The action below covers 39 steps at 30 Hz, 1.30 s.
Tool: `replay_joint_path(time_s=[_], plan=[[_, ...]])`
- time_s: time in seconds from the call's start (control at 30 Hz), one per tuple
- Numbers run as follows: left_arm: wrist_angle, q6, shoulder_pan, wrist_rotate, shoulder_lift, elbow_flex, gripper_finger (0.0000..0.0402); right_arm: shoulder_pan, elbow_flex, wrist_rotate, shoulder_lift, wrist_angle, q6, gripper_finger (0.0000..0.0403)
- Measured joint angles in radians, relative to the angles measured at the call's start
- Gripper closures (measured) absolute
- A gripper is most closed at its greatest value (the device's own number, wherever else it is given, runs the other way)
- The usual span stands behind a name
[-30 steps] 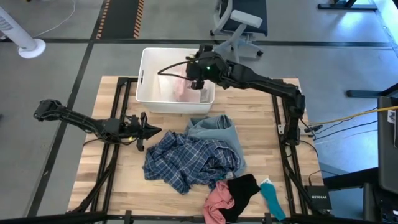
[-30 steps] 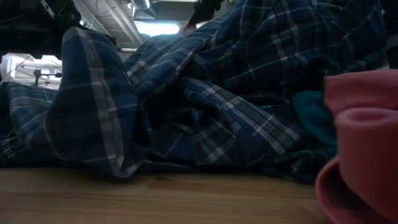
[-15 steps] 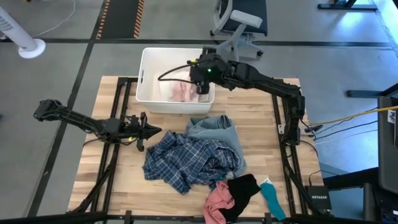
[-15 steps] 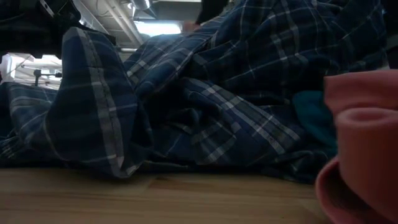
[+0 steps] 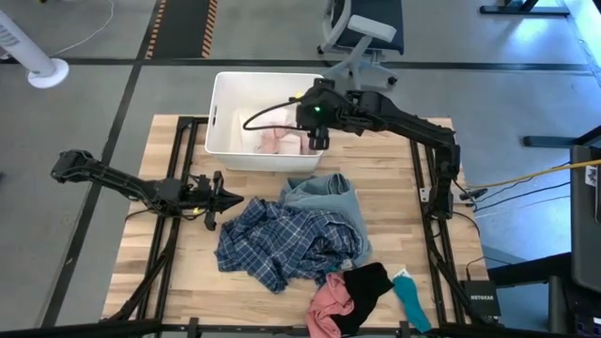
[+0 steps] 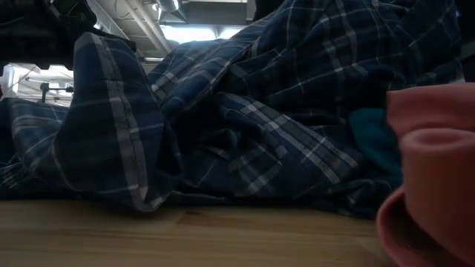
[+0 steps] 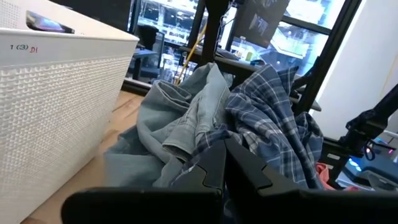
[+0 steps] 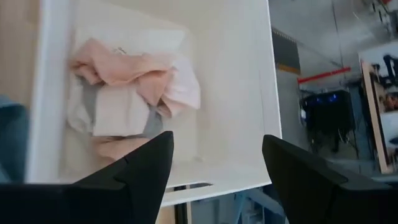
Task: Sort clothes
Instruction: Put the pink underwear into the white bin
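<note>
R gripper [image 5: 317, 141] hangs over white bin [image 5: 222, 141] at worktop's 12 o'clock, jaws spread wide, holding nothing; pale pink and white clothes [image 8: 134, 93] lie in bin below it. L gripper [image 5: 225, 197] waits at 9 o'clock, jaws pressed together, beside plaid shirt [image 5: 282, 239] w/ denim piece [image 5: 324, 192] mid-worktop

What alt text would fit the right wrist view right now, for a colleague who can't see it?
The right gripper hangs open and empty above the white bin, its two dark fingers spread wide apart. Inside the bin lies a crumpled heap of pale pink and white clothes; a strip of wooden table shows alongside the bin.
</note>
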<state>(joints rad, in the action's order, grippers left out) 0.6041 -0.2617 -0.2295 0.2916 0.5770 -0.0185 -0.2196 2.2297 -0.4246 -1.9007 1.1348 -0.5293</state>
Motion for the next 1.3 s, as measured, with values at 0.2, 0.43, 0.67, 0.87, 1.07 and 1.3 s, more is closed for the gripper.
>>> replay_joint_path(time_s=[0.2,0.43,0.67,0.87,1.07,1.3], plan=[[0.033,0.011,0.000,0.000,0.000,0.000,0.0402,0.102,0.128,0.014,0.004,0.162,-0.022,0.0136],[0.045,0.056,0.000,0.003,-0.001,0.000,0.0402,0.324,0.096,-0.062,0.080,0.260,0.056,0.0136],[0.043,0.051,0.001,0.004,-0.001,0.000,0.0402,0.545,0.095,-0.132,0.080,0.324,0.168,0.0136],[0.040,0.029,0.001,0.004,0.000,0.000,0.0402,0.741,0.095,-0.236,0.080,0.380,0.309,0.0136],[0.040,0.032,0.001,0.004,0.000,0.000,0.0402,0.924,0.018,-0.274,0.080,0.413,0.508,0.0136],[0.039,0.033,0.001,0.004,0.000,0.000,0.0402,1.077,-0.204,-0.206,0.079,0.364,0.769,0.0136]])
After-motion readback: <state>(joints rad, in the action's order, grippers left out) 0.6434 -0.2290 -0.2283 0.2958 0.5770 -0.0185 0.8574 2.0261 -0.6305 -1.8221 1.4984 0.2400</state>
